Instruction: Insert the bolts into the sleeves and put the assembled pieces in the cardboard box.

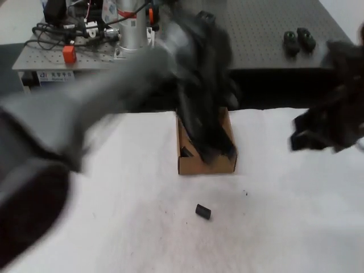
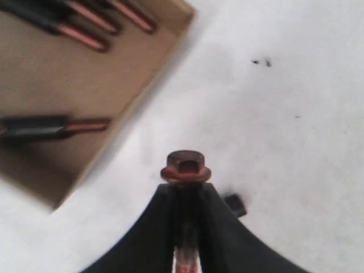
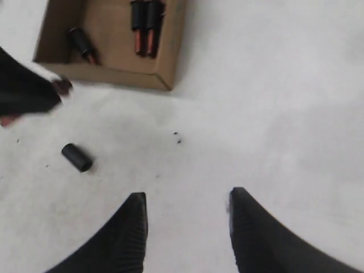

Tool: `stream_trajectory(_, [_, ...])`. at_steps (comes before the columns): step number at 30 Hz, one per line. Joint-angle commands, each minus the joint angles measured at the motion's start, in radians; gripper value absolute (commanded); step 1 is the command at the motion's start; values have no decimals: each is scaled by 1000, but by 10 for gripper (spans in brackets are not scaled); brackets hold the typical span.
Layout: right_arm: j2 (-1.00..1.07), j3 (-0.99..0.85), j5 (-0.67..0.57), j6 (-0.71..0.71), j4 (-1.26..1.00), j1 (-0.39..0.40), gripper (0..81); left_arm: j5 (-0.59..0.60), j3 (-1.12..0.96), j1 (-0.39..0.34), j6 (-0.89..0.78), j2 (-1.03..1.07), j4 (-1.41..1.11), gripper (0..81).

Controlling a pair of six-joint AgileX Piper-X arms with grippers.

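Firmly, the left gripper [image 2: 186, 198] is clamping a copper-coloured hexagon-head metal bolt [image 2: 185, 168] by its shank, above the white cloth [image 2: 296, 125].
The head of the bolt is sticking out past the fingertips, near the short black cylindrical sleeve [image 3: 77, 157], which is lying on the cloth apart from the open brown cardboard box [image 3: 114, 74]. Several assembled black-and-copper pieces [image 3: 145, 25] are lying inside this box. The right gripper [image 3: 187, 207] is hovering over bare cloth, its fingers standing apart and holding nothing.
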Motion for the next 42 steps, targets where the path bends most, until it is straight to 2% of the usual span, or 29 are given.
stream_trajectory(1, [106, -3, -14, -36, -9, 193, 337, -35, 95, 46, -43, -100, -31, 7])
stream_trajectory(6, [286, -15, -2, -67, -76, 360, 337, -30, 450, 169, -80, -356, -189, 7])
stream_trajectory(10, [433, -92, 59, -89, -77, 456, 337, -30, 676, 244, -91, -551, -257, 7])
stream_trajectory(17, [629, -287, 173, -191, -24, 547, 337, -30, 841, 327, -90, -784, -265, 7])
stream_trajectory(21, [686, -357, 205, -238, 10, 557, 337, -30, 856, 351, -70, -842, -258, 7])
stream_trajectory(24, [717, -367, 278, -257, 18, 560, 337, -30, 856, 360, -51, -857, -248, 7])
stream_trajectory(29, [749, -365, 280, -275, 26, 560, 333, -30, 856, 359, -44, -858, -234, 7])
stream_trajectory(32, [758, -365, 280, -275, 23, 560, 251, -30, 856, 359, -44, -858, -225, 7])
stream_trajectory(34, [758, -365, 280, -275, 19, 560, 153, -12, 856, 359, -44, -858, -225, 7])
stream_trajectory(35, [753, -365, 280, -275, 23, 560, 72, 4, 856, 359, -44, -858, -225, 7])
stream_trajectory(36, [749, -365, 280, -275, 34, 560, 2, 25, 856, 359, -49, -858, -225, 7])
stream_trajectory(39, [716, -356, 262, -248, 74, 550, 13, 180, 856, 359, -81, -858, -235, 7])
stream_trajectory(42, [618, -292, 84, -227, 74, 520, 13, 389, 874, 359, -161, -860, -357, 7])
